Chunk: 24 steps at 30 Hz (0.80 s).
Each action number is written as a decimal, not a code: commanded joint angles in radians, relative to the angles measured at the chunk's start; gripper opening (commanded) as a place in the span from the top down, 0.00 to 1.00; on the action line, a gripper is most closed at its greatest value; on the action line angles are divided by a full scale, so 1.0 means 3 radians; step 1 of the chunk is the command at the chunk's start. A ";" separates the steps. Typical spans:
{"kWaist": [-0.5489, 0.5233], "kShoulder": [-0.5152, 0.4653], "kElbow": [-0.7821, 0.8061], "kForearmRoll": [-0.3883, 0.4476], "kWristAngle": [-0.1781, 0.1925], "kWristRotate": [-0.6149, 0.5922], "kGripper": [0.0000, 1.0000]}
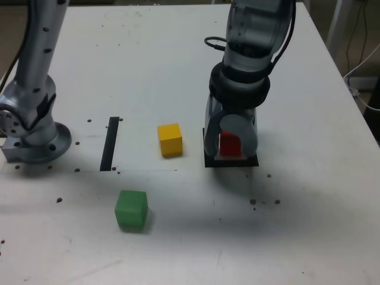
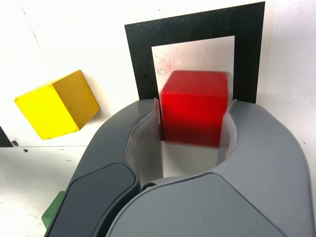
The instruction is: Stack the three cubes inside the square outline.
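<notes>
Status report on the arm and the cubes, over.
Gripper around red cube, jaws apart. Red cube inside square outline; yellow and green cubes outside, unstacked. No obstruction seen.

The arm (image 1: pixel 252 44) is mostly light grey, with fat, round tube parts and a wide black ring (image 1: pixel 239 88) near its end. Thin black cables (image 1: pixel 285 44) loop beside it. Its foot (image 1: pixel 44 148) is grey and round. The gripper (image 2: pixel 194 102) has smooth, curvy grey sides, one darker, with thin dark lines and paler insides with rough edges.
</notes>
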<state>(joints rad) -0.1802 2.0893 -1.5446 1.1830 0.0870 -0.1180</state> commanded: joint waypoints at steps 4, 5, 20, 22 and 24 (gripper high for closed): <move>-0.0002 0.0022 -0.0018 0.0059 -0.0009 0.0008 0.13; 0.0001 0.0018 -0.0021 0.0088 -0.0011 0.0010 0.08; 0.0075 -0.0713 0.0236 0.0552 -0.0099 -0.0007 0.01; 0.0106 -0.0790 0.0403 0.0533 -0.0165 -0.0056 0.01; 0.0136 -0.0854 0.0602 0.0475 -0.0225 -0.0107 0.00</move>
<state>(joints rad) -0.1451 1.8486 -1.3951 1.3394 0.0280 -0.1422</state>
